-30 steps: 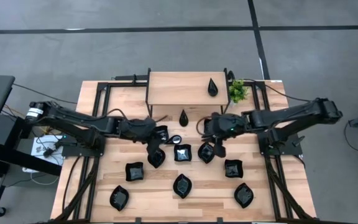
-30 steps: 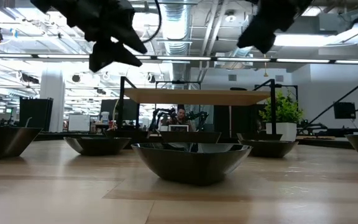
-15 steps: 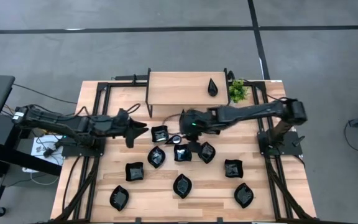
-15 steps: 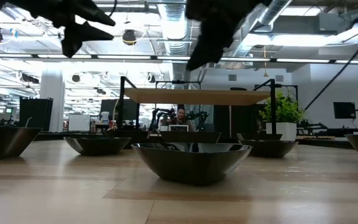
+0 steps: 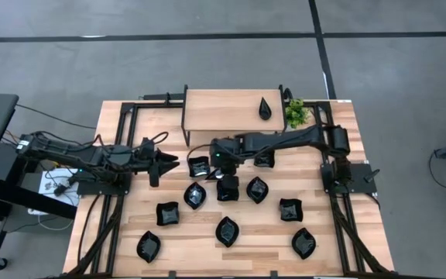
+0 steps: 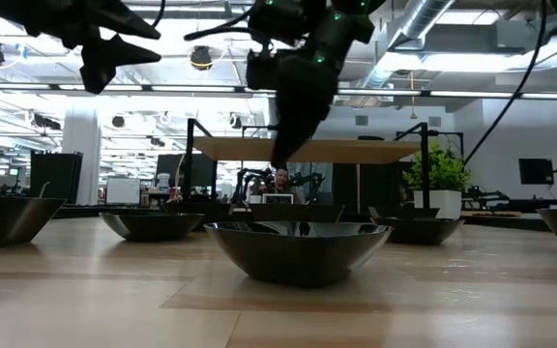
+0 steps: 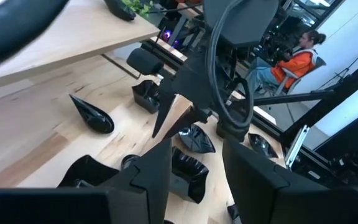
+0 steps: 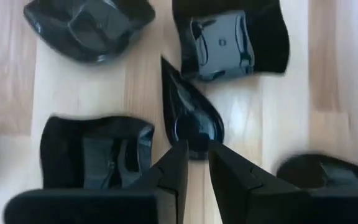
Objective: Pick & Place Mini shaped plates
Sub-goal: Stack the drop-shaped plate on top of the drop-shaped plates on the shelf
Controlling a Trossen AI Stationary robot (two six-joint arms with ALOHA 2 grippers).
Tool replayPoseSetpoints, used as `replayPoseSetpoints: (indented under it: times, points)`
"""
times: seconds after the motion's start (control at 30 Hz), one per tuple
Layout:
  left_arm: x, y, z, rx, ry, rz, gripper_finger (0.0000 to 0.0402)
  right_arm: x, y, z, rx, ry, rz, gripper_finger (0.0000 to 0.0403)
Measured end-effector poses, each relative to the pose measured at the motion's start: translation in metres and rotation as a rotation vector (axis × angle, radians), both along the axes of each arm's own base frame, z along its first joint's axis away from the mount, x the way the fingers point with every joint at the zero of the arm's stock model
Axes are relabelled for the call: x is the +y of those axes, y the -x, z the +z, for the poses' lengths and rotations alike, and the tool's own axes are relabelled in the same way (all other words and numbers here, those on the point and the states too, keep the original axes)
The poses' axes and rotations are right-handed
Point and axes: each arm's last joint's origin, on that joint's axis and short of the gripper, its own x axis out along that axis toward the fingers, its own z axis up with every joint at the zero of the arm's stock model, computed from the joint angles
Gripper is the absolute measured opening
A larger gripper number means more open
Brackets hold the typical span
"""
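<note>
Above a teardrop plate (image 8: pixel 191 118), the right claw (image 8: pixel 197 163) hovers, slightly parted, grasping nothing.

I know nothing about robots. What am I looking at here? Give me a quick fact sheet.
Setting: wooden table with a raised shelf at the back
Objects: small glossy black plates spread over the table; green plant beside the shelf
On the shelf: one shelf teardrop plate
Right end effector: reached across to mid-table, hovering above a table teardrop plate, fingers slightly apart, holding nothing
Left end effector: left of the plates, open, empty
</note>
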Motion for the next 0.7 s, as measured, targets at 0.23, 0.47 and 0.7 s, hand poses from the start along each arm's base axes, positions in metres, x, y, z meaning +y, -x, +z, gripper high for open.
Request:
replayPoseSetpoints:
  times: [0.23,0.47,0.7]
  points:
    - [0.0007,0.0028,-0.0014,-0.006,-0.019,-0.004,0.0145,0.0004,-0.0048,-0.0073,0.001,0.011,0.024,0.0061]
    - [0.001,0.0043,-0.0002,-0.015,-0.025,-0.006,0.0145,-0.0024,-0.0082,-0.0044,-0.045,-0.013,0.039,0.0093]
    - [0.001,0.0042,-0.0004,-0.013,-0.025,-0.006,0.0145,-0.0033,-0.0081,-0.0043,-0.045,-0.034,0.036,0.0138]
